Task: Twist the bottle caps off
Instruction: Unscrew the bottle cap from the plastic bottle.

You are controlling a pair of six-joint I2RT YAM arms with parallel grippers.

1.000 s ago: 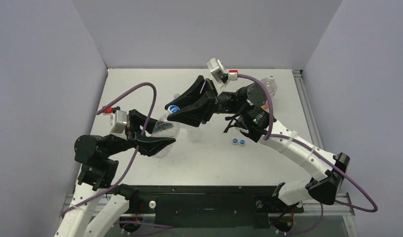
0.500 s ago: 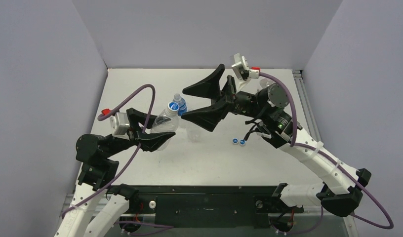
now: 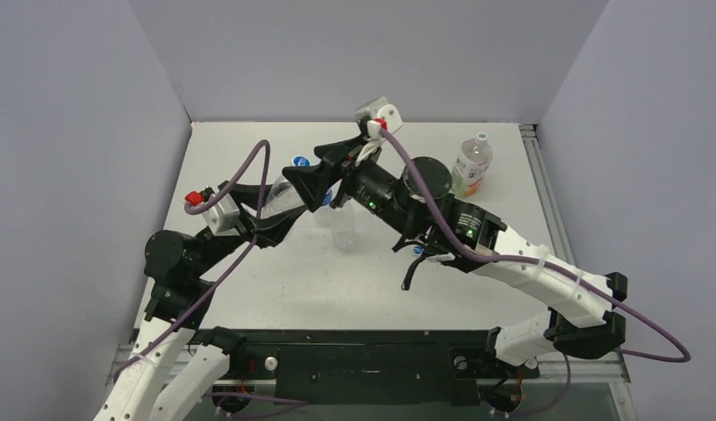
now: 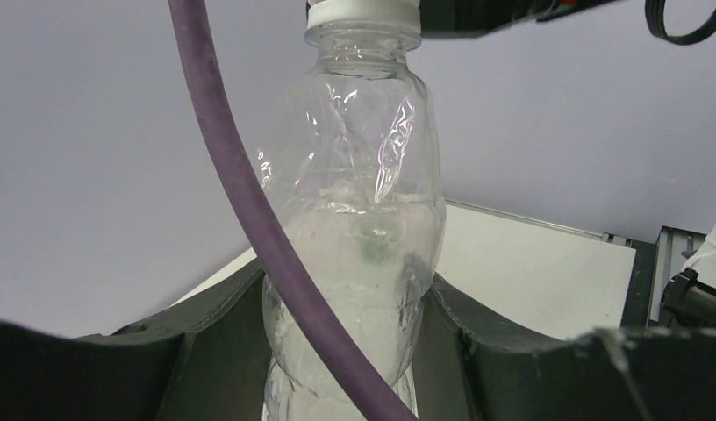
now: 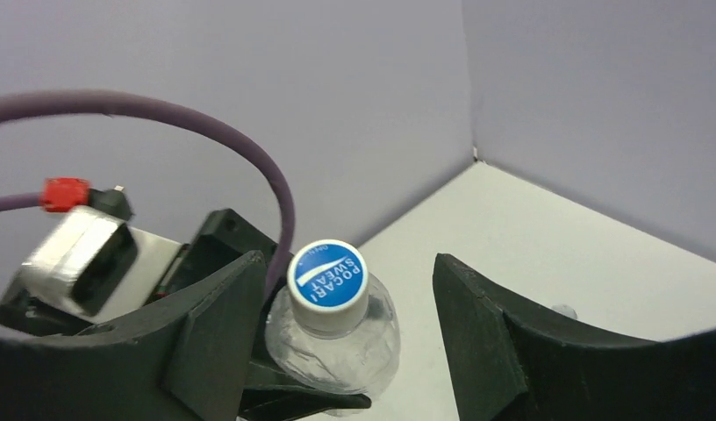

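We see the white table with both arms reaching in over its left half; the left gripper is clamped on the lower body of a bottle, one finger pressed to each side, and holds it tilted with its neck towards the right gripper; that one gapes wide, its fingers either side of the blue cap and clear of it, gripping nothing; the bottle is clear and unlabelled, its walls dented and creased; a wider bottle with an orange-and-green label stands well apart at the far right, a white cap on it; a plain bottle stands near the table's middle; the blue cap sits on the held bottle's neck, blue on top with white lettering and a white rim
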